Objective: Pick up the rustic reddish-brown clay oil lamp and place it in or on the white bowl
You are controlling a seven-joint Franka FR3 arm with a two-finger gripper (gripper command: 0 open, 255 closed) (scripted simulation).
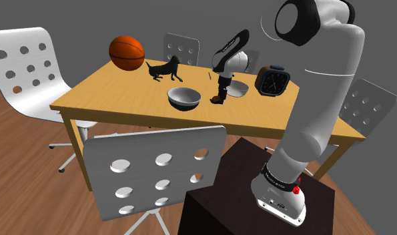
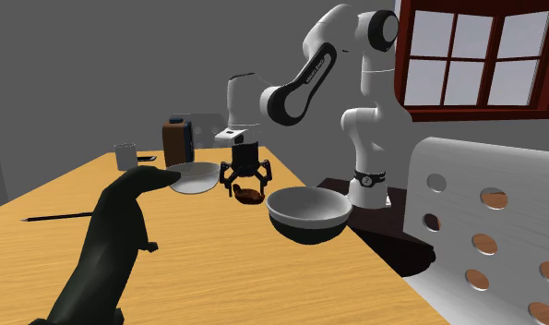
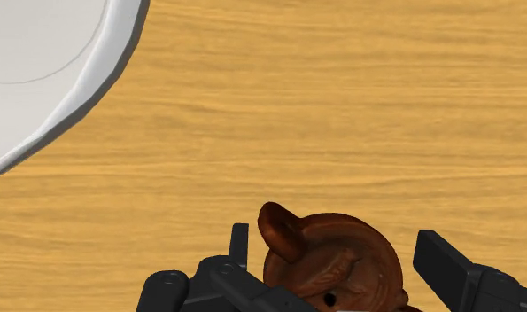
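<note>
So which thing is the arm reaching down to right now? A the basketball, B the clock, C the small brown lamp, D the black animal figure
C: the end effector is lowered around the reddish-brown lamp, with an open finger on either side of it.

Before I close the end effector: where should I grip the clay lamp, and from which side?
Probably the rounded body of the lamp, from straight above: it sits low and flat on the table, and the open end effector straddles it.

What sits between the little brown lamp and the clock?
A white bowl sits between the lamp and the clock, as the shoulder view shows.
</note>
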